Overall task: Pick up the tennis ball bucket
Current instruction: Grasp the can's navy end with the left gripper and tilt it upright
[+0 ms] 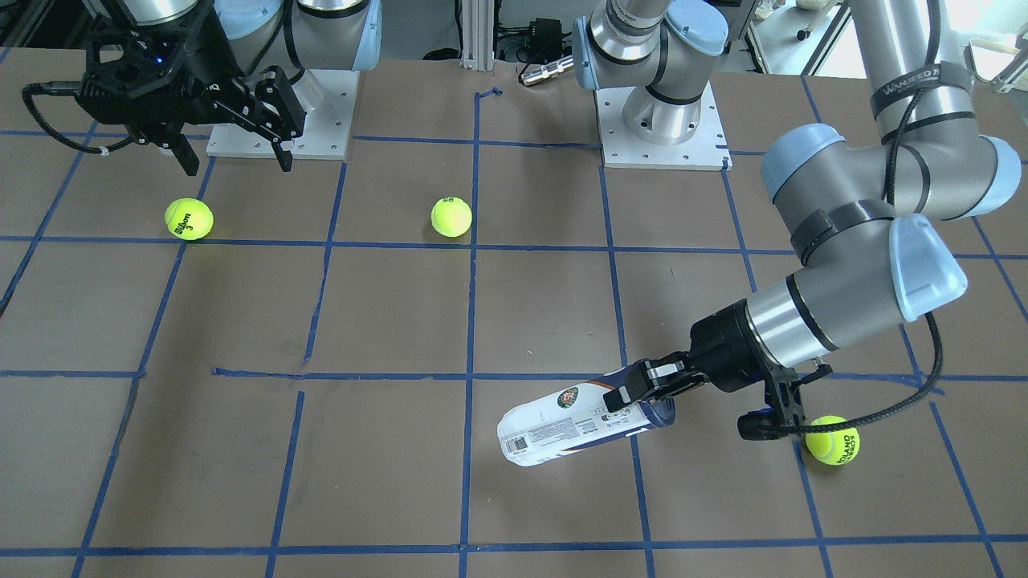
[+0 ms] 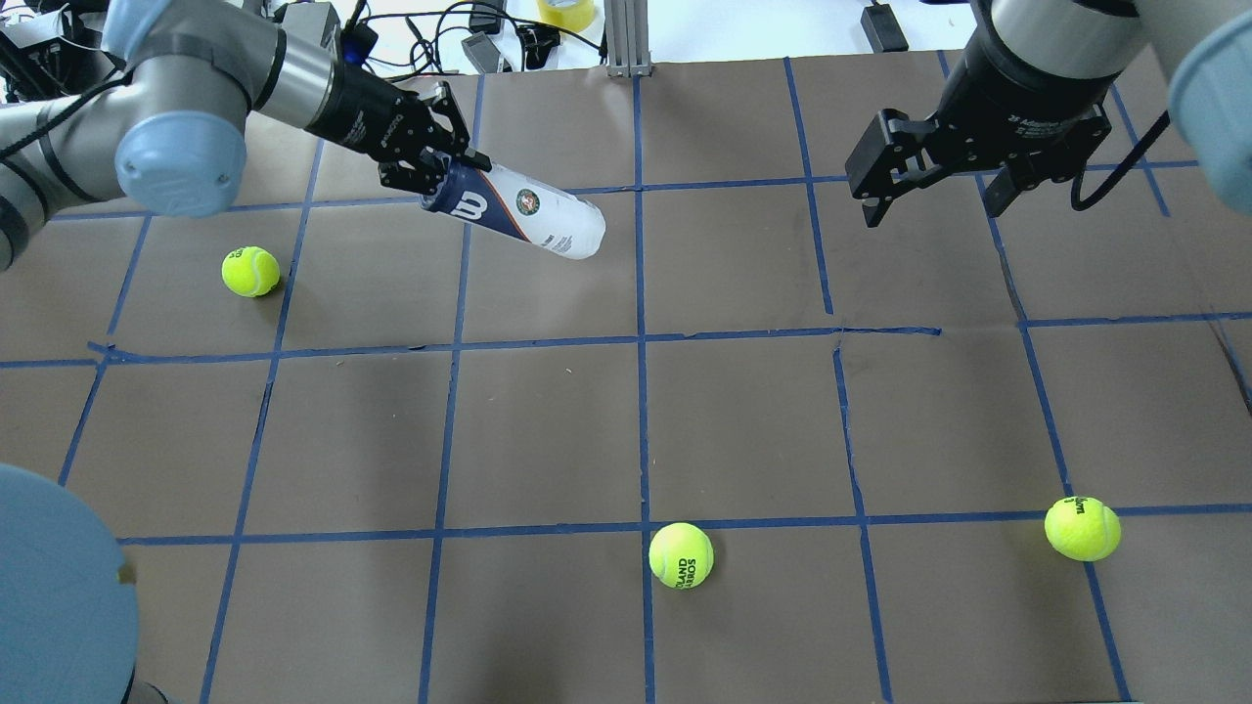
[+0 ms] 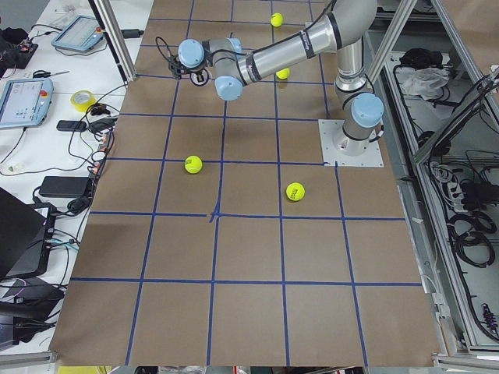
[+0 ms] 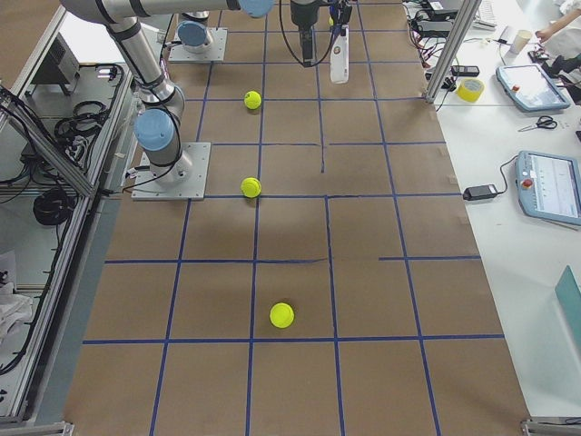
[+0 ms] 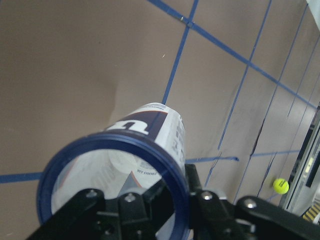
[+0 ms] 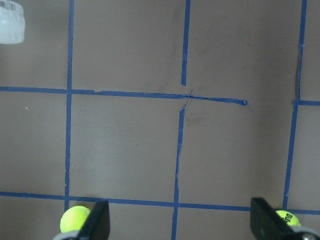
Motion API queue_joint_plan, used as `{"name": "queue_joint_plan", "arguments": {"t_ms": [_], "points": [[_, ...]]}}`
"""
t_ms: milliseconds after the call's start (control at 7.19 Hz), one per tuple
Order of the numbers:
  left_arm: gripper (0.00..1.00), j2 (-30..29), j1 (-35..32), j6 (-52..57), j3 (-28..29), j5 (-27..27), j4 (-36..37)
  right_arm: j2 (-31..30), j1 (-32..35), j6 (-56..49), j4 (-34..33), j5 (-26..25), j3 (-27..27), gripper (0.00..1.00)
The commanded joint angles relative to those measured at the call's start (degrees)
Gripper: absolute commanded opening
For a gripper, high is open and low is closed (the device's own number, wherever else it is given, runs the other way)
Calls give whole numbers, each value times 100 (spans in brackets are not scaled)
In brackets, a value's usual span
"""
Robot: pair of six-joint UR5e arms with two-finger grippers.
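While the left claw is clamped on its navy open rim, the tennis ball bucket sits tilted and looks clear of the bench, so the lift seems underway. Right claw spread apart, empty, well away. Next: set it upright and let go; the rim pinch could slip.

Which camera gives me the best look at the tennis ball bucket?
Overhead exterior: the whole tennis ball bucket shows end to end, the left claw at its navy end. Front-facing shows it whole too. Left wrist shows only its open rim, inside and part of its printed side, right wrist one white corner, exterior right a tiny far shape.
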Motion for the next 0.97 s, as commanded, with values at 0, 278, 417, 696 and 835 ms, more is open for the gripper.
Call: {"name": "queue_joint_plan", "arguments": {"t_ms": [0,278,417,696,835], "points": [[0,-59,-779,94,703,2052,48,-3,-9,-117,5,-160,0,100],[0,-112,-1160,772,758,3089,223,-12,-9,-117,5,-135,-26,100],[0,-216,-1370,852,767,3309,250,-12,-9,-117,5,-127,-26,100],[0,-541,-1705,852,793,3733,461,-12,-9,-108,-3,-109,-18,100],[0,-578,-1723,844,793,3724,453,-4,-9,-108,-3,-118,-18,100]]}}
